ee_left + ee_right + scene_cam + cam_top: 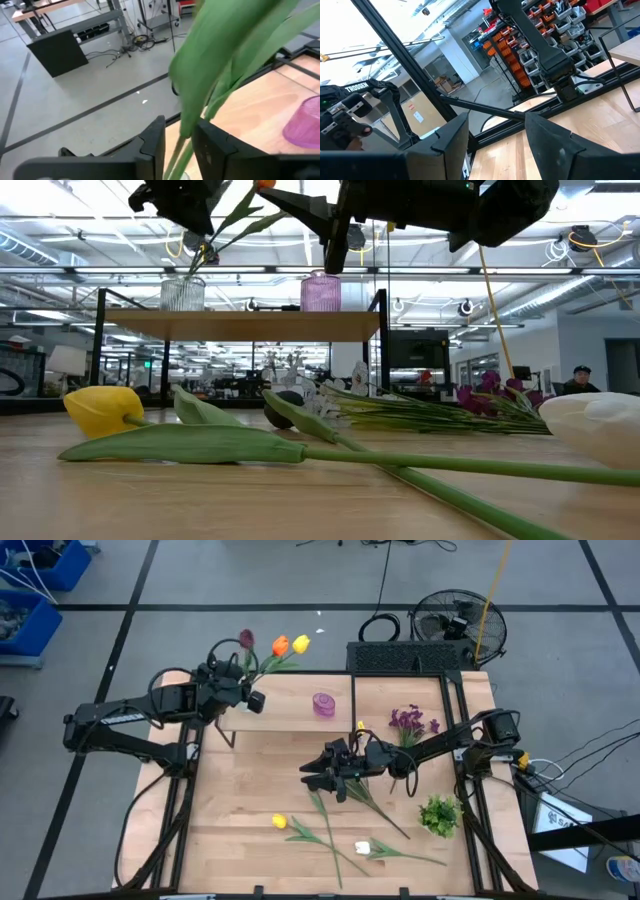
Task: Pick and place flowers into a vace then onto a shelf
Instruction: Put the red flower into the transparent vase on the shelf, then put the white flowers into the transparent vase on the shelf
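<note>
Leaning from a clear vase (237, 677), green-stemmed flowers (278, 647) show dark red, orange, yellow heads; left claw (243, 683) loosened around stems.

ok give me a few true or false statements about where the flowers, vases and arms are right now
1. A purple vase stands on the shelf. True.
2. The left gripper is down at the table's near edge. False: it is up at the shelf, its fingers on either side of green stems standing in a clear vase.
3. A yellow flower lies on the tabletop. True.
4. The right gripper holds the white flower. False: its fingers are open and empty above the table's middle; the white flower lies near the front edge.
5. The purple flower cluster is in the purple vase. False: it lies on the table's right side.
</note>
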`<state>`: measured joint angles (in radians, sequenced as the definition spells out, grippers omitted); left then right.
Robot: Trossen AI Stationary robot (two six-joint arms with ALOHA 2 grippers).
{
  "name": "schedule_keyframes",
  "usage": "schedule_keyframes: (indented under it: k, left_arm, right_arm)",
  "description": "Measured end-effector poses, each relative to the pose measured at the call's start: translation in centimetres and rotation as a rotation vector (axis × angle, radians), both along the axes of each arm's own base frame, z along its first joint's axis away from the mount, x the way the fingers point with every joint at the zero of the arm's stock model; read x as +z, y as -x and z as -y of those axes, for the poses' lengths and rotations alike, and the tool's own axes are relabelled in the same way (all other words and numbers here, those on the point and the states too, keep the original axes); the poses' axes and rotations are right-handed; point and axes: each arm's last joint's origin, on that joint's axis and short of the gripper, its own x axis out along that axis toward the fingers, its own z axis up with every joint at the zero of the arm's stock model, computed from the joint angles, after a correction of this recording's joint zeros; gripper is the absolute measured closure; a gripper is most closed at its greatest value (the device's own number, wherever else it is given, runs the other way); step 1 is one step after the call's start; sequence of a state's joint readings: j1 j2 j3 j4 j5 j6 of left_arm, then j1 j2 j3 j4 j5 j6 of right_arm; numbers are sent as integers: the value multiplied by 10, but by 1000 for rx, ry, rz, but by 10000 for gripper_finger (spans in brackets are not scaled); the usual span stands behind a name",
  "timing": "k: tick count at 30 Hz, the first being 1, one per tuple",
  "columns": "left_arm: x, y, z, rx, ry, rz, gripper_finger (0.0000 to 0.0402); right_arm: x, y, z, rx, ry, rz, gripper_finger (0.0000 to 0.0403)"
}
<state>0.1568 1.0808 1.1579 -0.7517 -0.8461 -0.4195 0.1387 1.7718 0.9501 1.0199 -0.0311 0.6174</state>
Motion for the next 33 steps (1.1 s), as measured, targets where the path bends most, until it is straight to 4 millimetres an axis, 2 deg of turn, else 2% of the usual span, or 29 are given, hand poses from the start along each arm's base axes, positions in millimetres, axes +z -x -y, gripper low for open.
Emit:
schedule_keyframes:
  k: [7, 12, 17, 21, 24, 27, 30, 33]
  left_arm:
    - [26, 3, 2, -42, -37, 28, 268]
    - [62, 9, 10, -126, -26, 150, 258]
    - [103, 21, 23, -271, 1, 296, 256]
    - [129, 32, 34, -417, 38, 398, 256]
    - [140, 36, 45, -575, 112, 469, 256]
    - [147, 39, 55, -726, 210, 527, 256]
    - [146, 38, 66, -834, 312, 543, 256]
    - [139, 32, 78, -888, 403, 522, 256]
  right_arm:
    - [0, 0, 0, 0, 0, 0, 216]
    - [3, 1, 0, 8, -3, -2, 216]
    - [29, 13, -1, 113, 44, 62, 216]
    - [55, 32, -3, 154, 99, 30, 216]
    - [68, 47, -7, 179, 119, -115, 216]
    - [74, 62, -11, 168, 168, -371, 216]
    - [67, 77, -12, 122, 191, -631, 216]
    - [51, 88, -15, 72, 139, -843, 216]
